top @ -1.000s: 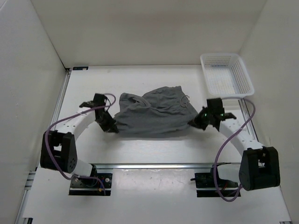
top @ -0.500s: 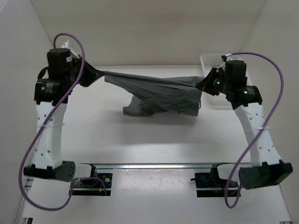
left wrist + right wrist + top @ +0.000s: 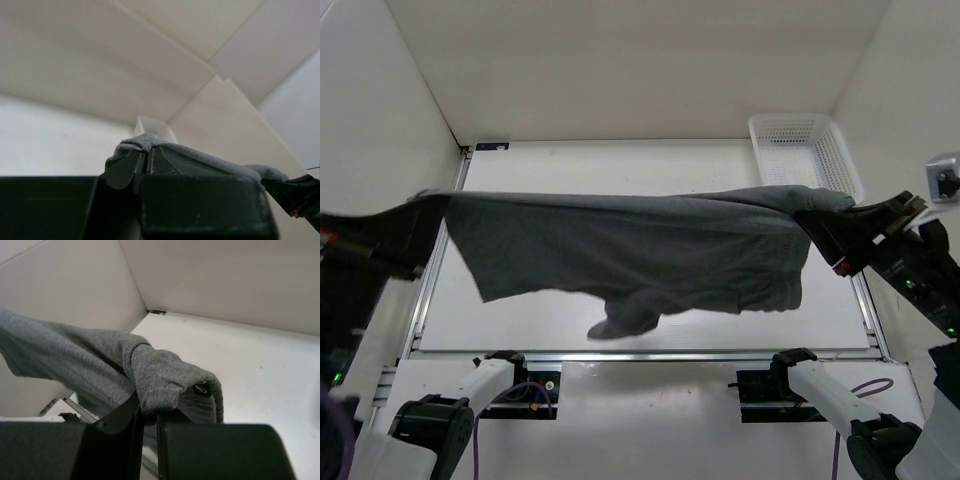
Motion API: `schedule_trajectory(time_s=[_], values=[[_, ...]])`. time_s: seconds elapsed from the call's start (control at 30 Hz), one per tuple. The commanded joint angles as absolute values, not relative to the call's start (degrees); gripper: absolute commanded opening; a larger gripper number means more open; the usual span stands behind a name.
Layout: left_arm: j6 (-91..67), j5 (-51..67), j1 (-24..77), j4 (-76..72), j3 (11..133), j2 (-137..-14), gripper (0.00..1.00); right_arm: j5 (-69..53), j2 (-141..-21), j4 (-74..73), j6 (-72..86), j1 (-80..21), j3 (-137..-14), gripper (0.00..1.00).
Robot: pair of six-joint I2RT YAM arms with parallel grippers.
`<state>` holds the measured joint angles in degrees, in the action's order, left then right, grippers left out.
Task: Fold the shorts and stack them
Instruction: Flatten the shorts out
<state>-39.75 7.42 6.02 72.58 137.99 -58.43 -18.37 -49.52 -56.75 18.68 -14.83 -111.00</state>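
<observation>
The grey shorts [image 3: 630, 250] hang stretched wide in the air above the table, held at both ends, with one leg drooping low in the middle. My left gripper [image 3: 415, 225] is shut on the left end, high at the far left of the top view; the left wrist view shows fabric [image 3: 150, 145] pinched between its fingers. My right gripper [image 3: 825, 225] is shut on the right end, high at the right. In the right wrist view the bunched waistband [image 3: 170, 375] with a drawstring eyelet folds over its fingers.
A white mesh basket [image 3: 840, 165] stands at the back right corner of the table, partly behind the shorts' right end. White walls enclose the table on three sides. The arm bases sit on the near rail.
Both arms have risen high and spread far apart, lifting the shorts off the table and stretching them into a wide hanging sheet close to the camera.
</observation>
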Motion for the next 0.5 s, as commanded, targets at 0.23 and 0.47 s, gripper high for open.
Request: schedule_trajectory(time_s=[0.23, 0.47], values=[[-35.9, -8.6, 6.2, 69.6, 132.5, -61.3, 0.1, -9.3, -52.9, -65.6, 15.8, -14.0, -111.5, 0.0], [-35.9, -7.3, 6.2, 58.6, 105.5, -69.9, 0.1, -6.6, -63.0, -47.2, 18.5, -14.0, -80.0, 0.0]])
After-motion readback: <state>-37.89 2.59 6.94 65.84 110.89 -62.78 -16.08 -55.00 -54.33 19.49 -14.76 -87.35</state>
